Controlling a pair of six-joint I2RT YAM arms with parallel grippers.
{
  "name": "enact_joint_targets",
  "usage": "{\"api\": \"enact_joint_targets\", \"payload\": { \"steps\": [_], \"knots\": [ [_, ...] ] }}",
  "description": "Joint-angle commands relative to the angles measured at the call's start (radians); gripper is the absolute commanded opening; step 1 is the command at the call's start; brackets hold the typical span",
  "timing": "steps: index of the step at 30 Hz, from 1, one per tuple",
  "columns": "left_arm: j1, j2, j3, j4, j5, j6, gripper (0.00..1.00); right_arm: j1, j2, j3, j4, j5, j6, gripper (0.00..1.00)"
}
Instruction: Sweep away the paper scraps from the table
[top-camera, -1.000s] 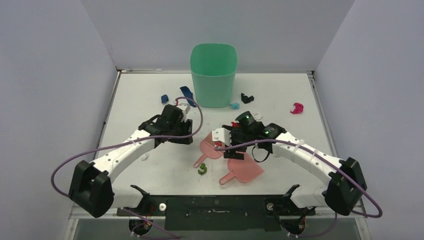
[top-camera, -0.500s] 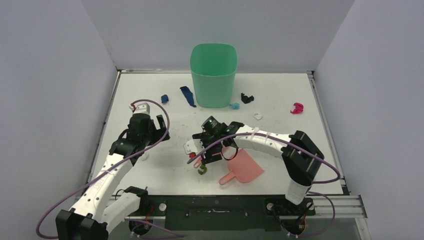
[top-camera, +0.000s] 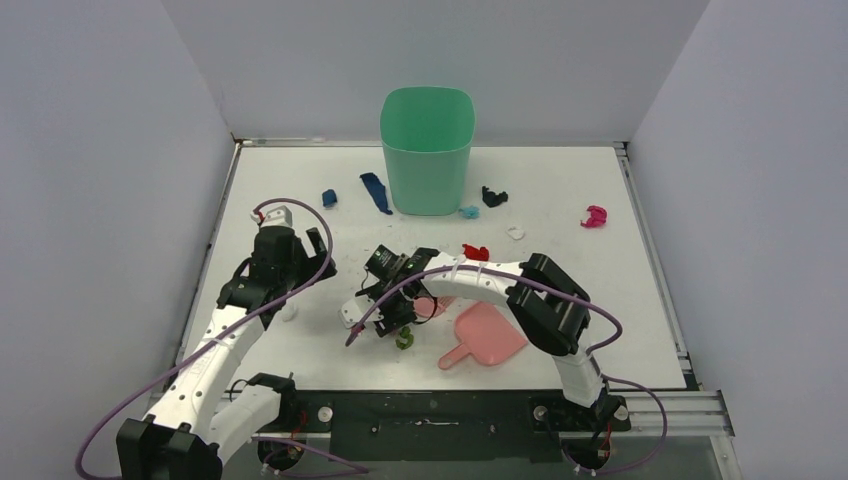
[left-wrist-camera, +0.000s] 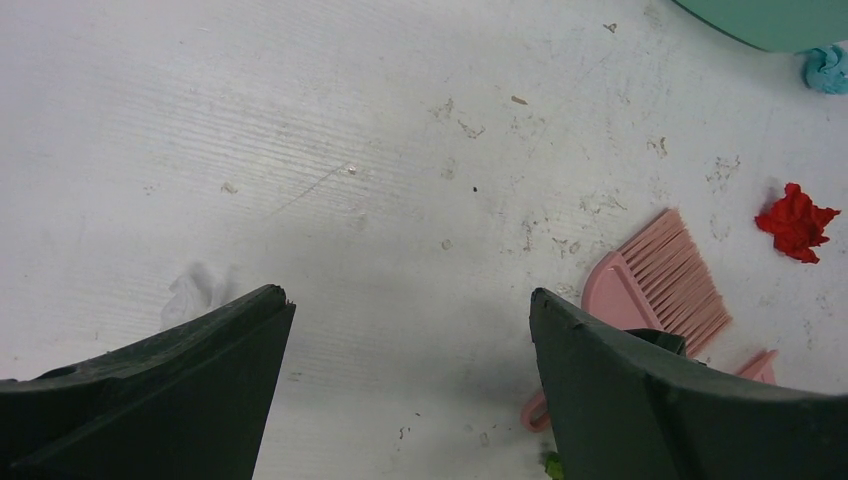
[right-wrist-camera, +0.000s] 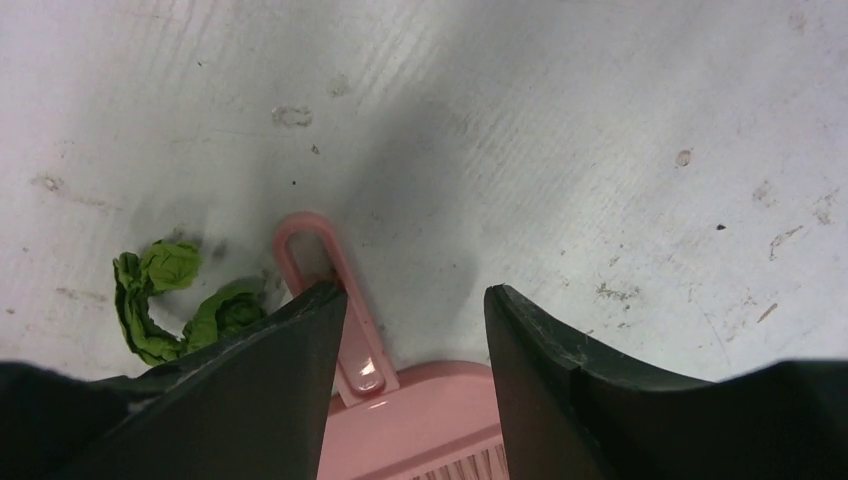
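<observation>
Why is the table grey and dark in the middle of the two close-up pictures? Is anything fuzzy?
Left wrist view: a soft grey shadow lies on the table between the fingers of the left gripper; the pink brush looks sharp. Right wrist view: a darker shadow crosses the table by the brush handle; the green scrap is crisp. Top view: even light, no glare.

No readable text, labels or numbers anywhere.

Quick count: nine paper scraps (top-camera: 594, 215), one green bin (top-camera: 427, 150), one pink brush (left-wrist-camera: 650, 290), one pink dustpan (top-camera: 490, 335), two robot arms (top-camera: 215, 345).
</observation>
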Motion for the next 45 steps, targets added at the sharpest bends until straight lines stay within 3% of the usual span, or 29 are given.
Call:
{"api": "enact_joint_targets", "payload": {
  "steps": [1, 14, 30, 34, 39, 45],
  "knots": [
    [0.009, -0.011, 0.012, 0.052, 0.018, -0.009, 0.88, -0.003, 0.012, 0.042, -0.11, 0.005, -0.056, 0.55],
    [0.019, 0.001, 0.011, 0.07, 0.062, 0.005, 0.86, -0.008, -0.023, 0.163, -0.247, -0.01, -0.053, 0.58],
    [0.019, 0.033, 0.006, 0.081, 0.11, 0.021, 0.83, -0.004, 0.054, 0.119, -0.282, 0.091, -0.098, 0.54],
    [0.019, 0.036, 0.005, 0.082, 0.107, 0.025, 0.83, -0.001, 0.055, 0.077, -0.221, 0.116, -0.088, 0.47],
    [0.018, 0.052, 0.002, 0.088, 0.131, 0.02, 0.83, -0.001, 0.056, 0.068, -0.215, 0.118, -0.065, 0.22],
    [0.019, 0.046, -0.006, 0.112, 0.178, 0.007, 0.83, -0.021, -0.095, -0.047, -0.067, 0.102, 0.003, 0.06]
  ]
}}
